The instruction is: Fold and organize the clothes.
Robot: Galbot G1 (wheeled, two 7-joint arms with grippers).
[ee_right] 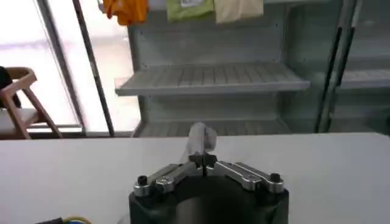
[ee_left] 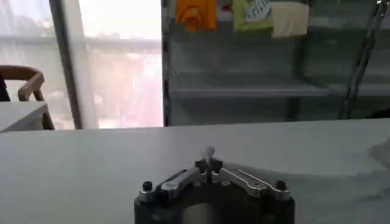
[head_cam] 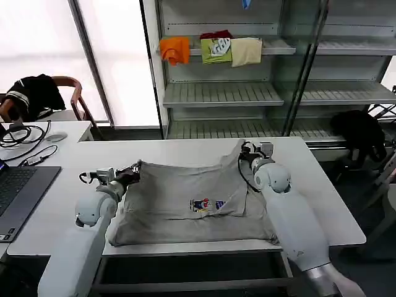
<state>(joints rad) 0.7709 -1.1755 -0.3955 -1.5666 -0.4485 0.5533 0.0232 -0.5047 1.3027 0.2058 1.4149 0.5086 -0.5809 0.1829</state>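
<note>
The T-shirt (head_cam: 185, 207) was pinched by the left end effector (head_cam: 135, 170) and right end effector (head_cam: 246, 150); thin corner grips could be lost under uneven pulling.

Bare table (head_cam: 185, 148) beyond T-shirt (head_cam: 185, 204)

T-shirt (head_cam: 185, 207) partly on the table (head_cam: 322, 204), its far edge held up by both grippers. Left gripper (head_cam: 135, 171) at the shirt's far left corner, right gripper (head_cam: 245, 150) at its far right corner. Laptop (head_cam: 18, 192) left of the table. Shelving (head_cam: 223, 93) behind, with folded garments (head_cam: 213, 49) on an upper shelf.
</note>
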